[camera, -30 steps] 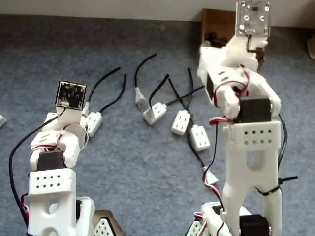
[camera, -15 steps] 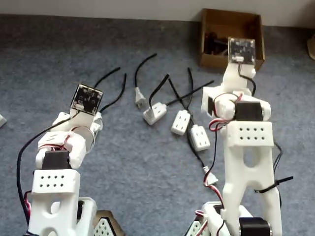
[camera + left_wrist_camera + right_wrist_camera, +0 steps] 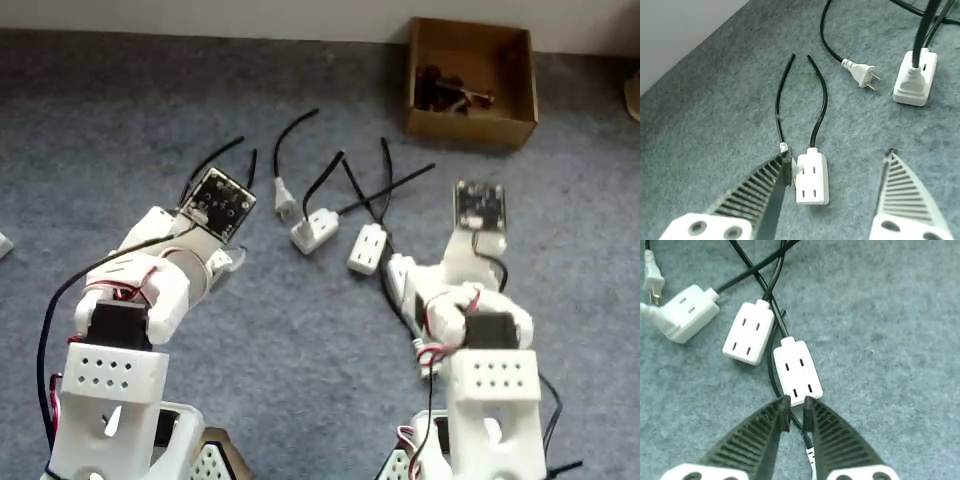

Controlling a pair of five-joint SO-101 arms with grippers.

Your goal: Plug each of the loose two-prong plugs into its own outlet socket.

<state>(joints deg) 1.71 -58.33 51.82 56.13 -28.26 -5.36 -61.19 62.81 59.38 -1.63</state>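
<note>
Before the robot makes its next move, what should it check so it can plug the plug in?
1. Left gripper open: ok, its fingers stand on either side of a white outlet.
2. Loose plug free to grab: ok, it lies on the carpet and no gripper touches it.
3. A gripper holding a plug: not ok, neither holds one.
4. Right gripper open: not ok, it is shut.
5. Empty slots on the second outlet, just ahead of the right gripper: ok, they face up.
</note>
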